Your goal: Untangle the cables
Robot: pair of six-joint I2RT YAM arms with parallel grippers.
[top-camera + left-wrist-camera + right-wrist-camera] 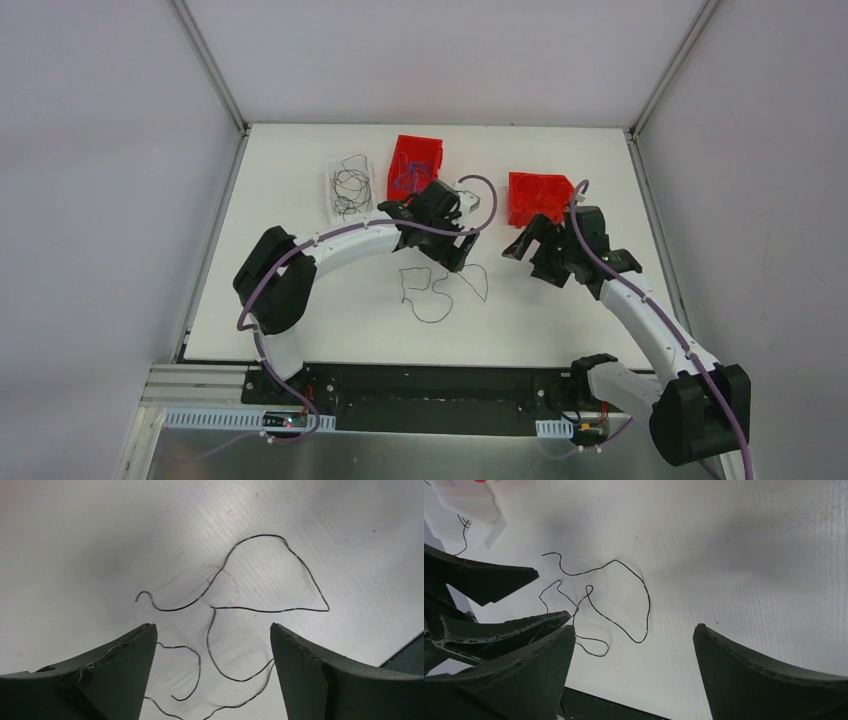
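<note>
One thin black cable (432,321) lies loose and curly on the white table, near the middle of its front part. In the left wrist view this cable (270,611) runs flat under and beyond my left gripper (212,626). That gripper is open and no strand sits between its fingers. My left gripper (455,252) hovers just behind the cable. My right gripper (522,246) is to the cable's right and is open and empty. In the right wrist view the cable (648,605) lies ahead and left of the right gripper (634,627), beside the left arm's fingers (499,630).
A white tray (335,195) holding black wires sits at the back left. A red bin (413,165) with blue wires stands behind the left gripper. A second red bin (538,197) stands behind the right gripper. The table's dark front edge (407,655) is close.
</note>
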